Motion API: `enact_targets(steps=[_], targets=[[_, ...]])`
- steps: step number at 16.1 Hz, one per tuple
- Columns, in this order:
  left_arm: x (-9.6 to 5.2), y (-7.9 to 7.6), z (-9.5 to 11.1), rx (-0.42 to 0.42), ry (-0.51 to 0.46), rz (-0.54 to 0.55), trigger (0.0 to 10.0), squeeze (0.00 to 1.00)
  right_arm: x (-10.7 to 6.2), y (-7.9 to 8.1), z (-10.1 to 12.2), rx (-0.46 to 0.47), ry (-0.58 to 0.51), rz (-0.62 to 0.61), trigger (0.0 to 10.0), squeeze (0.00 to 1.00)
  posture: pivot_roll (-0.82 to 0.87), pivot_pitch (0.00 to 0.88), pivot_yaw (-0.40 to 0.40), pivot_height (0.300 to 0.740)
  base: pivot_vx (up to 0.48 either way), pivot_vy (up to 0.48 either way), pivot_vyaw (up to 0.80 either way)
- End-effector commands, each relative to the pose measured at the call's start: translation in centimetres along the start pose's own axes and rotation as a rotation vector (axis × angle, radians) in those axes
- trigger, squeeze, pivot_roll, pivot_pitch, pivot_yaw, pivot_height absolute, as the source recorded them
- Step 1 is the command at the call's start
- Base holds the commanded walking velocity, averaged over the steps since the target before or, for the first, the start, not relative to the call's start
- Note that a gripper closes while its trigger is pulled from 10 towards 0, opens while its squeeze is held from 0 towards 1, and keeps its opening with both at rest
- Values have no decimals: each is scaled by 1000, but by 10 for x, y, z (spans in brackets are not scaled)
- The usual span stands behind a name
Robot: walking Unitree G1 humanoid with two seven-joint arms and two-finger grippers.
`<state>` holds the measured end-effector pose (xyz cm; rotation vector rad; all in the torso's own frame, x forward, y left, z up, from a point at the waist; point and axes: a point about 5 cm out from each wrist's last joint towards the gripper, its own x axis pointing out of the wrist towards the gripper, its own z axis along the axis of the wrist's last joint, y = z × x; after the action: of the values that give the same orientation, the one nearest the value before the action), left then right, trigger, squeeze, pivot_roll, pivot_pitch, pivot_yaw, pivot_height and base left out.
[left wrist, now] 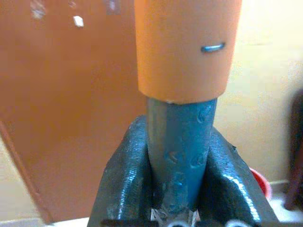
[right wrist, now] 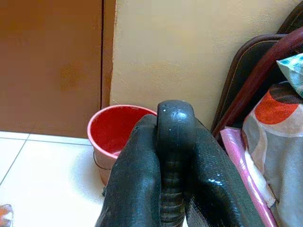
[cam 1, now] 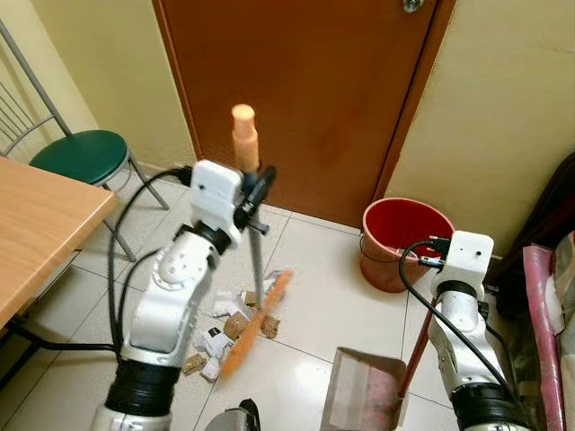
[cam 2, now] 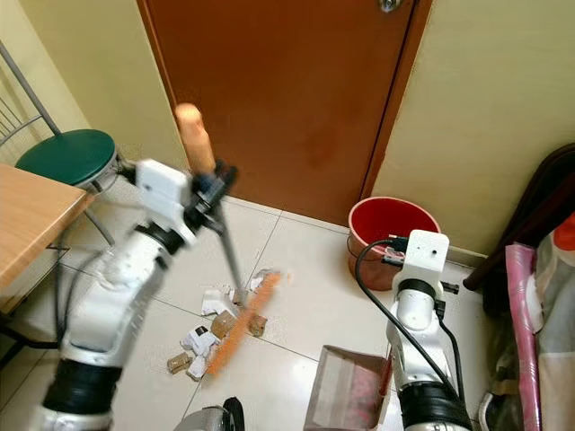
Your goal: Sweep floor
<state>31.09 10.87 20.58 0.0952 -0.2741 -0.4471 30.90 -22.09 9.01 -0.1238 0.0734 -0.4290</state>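
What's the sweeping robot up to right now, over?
Left gripper shut on broom. Right gripper shut on dustpan handle; dustpan on floor. Paper scraps beside bristles. Red bucket by door.

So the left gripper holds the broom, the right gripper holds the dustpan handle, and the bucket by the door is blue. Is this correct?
Not quite: the bucket is red, as the left eye view shows. The rest stands: the left gripper holds the broom, and the right gripper holds the dustpan handle.
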Motion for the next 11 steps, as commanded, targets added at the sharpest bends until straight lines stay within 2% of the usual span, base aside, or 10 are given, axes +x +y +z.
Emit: enact_targets(steps=[1,2,3,5,7,11], targets=[[0,8,26,59,-115,33,10000,0,0,2,0,-11,-5,3,10000,0,86,133,13,740,0,0,0],[-3,12,20,40,-93,49,10000,0,0,2,0,-10,-4,3,10000,0,87,135,11,740,0,0,0],[-9,16,7,-11,-46,74,10000,0,1,2,0,-2,-4,4,10000,0,87,135,11,740,0,0,0],[-12,14,-7,-8,-3,62,10000,0,1,3,1,12,-10,4,10000,0,82,140,9,740,0,0,0],[-15,8,-26,-27,51,43,10000,0,8,0,8,46,-35,-29,10000,0,79,148,18,740,0,0,0],[-17,-3,-42,-41,111,-35,10000,0,8,0,5,71,-14,-53,10000,0,76,156,32,740,0,0,0]])
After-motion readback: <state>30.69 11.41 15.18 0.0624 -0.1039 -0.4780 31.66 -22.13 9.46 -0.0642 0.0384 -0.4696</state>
